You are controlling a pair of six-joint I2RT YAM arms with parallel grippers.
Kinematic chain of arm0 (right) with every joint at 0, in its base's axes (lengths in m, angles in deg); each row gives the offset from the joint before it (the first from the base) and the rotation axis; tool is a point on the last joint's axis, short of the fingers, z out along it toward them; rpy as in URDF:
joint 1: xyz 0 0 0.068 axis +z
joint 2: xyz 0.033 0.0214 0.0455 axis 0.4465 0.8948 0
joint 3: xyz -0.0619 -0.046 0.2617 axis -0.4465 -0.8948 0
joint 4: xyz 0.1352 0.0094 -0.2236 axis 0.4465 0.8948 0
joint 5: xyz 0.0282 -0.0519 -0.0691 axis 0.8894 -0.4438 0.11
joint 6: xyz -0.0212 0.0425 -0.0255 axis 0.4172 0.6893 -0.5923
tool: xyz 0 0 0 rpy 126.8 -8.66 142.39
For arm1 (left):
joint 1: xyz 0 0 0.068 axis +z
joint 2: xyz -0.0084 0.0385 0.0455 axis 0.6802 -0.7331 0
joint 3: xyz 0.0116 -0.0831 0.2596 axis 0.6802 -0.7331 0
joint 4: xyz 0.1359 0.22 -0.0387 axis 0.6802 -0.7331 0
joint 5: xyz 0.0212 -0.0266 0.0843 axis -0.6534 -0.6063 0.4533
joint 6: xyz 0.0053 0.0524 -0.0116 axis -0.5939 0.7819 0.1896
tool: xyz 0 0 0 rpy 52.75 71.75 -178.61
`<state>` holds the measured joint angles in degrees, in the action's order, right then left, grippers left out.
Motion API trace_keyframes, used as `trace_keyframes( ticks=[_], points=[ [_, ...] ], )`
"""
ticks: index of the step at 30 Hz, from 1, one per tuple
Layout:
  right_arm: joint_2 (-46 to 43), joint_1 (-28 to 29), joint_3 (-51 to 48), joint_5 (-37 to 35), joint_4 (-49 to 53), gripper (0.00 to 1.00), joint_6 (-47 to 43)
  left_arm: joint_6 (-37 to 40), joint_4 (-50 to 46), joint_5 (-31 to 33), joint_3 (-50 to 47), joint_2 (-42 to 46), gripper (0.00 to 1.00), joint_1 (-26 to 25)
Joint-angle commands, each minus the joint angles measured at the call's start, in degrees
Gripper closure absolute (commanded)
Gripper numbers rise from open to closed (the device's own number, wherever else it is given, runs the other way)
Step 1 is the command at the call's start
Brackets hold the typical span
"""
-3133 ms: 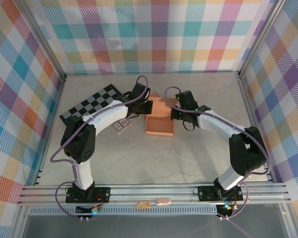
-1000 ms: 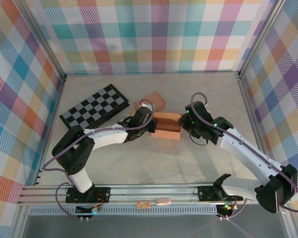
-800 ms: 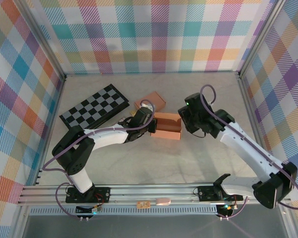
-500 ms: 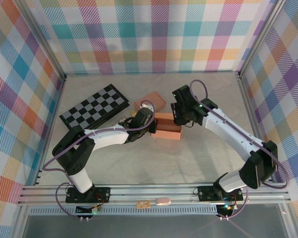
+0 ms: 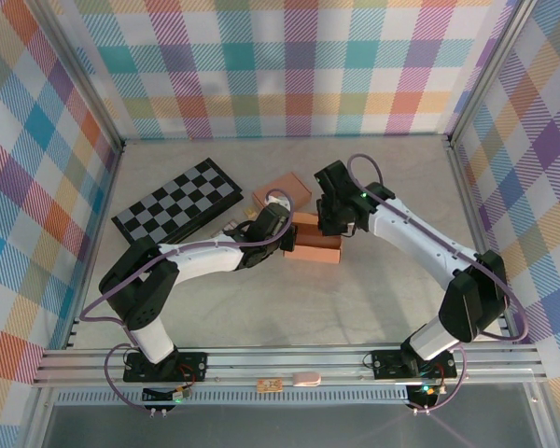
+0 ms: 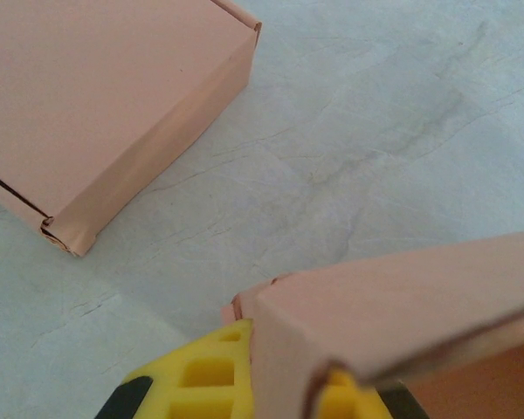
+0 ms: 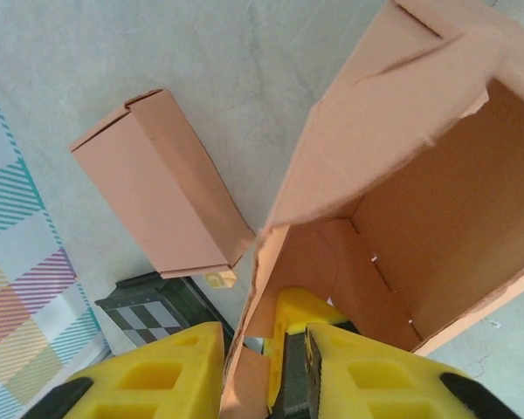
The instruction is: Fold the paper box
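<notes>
The paper box [image 5: 317, 246] is a salmon cardboard carton, open at the top, lying mid-table. My left gripper [image 5: 286, 237] is shut on its left end wall. In the left wrist view that wall [image 6: 393, 305] runs down between the yellow fingers [image 6: 196, 384]. My right gripper [image 5: 329, 225] reaches down over the box's far side, near its right end. In the right wrist view it [image 7: 264, 339] stands open astride a thin upright flap [image 7: 262, 288], with the box's inside [image 7: 419, 201] beyond. A gap remains beside the right-hand finger.
A second salmon box [image 5: 282, 191], closed, lies just behind the first one [image 6: 96, 96] [image 7: 153, 188]. A folded chessboard [image 5: 177, 201] lies at the back left. A small pale block [image 7: 218, 279] sits by the closed box. Checked walls close in the table.
My right arm has turned over the box's right end, and its jaws have widened around the flap. The left gripper and the box have shifted.
</notes>
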<state>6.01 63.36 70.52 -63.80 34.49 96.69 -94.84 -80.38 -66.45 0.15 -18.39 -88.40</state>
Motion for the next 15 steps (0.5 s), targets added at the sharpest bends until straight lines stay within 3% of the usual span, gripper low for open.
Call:
trace_keyframes(
  ticks=[1, 7, 15],
  points=[
    [0.4, 0.3, -1.6, 0.8, -0.3, 0.73, 0.6, -0.8, -2.0, 1.1, 1.1, -0.7, 1.0, -1.0],
    [0.2, 0.3, -3.3, 1.5, -0.6, 0.86, 0.2, -1.2, -2.0, 1.5, 1.1, -0.4, 1.0, -1.2],
    [-0.6, 0.3, -6.4, 2.5, -1.8, 0.95, 0.3, -1.7, -1.8, 1.6, 0.9, 0.4, 1.0, -1.5]
  ],
)
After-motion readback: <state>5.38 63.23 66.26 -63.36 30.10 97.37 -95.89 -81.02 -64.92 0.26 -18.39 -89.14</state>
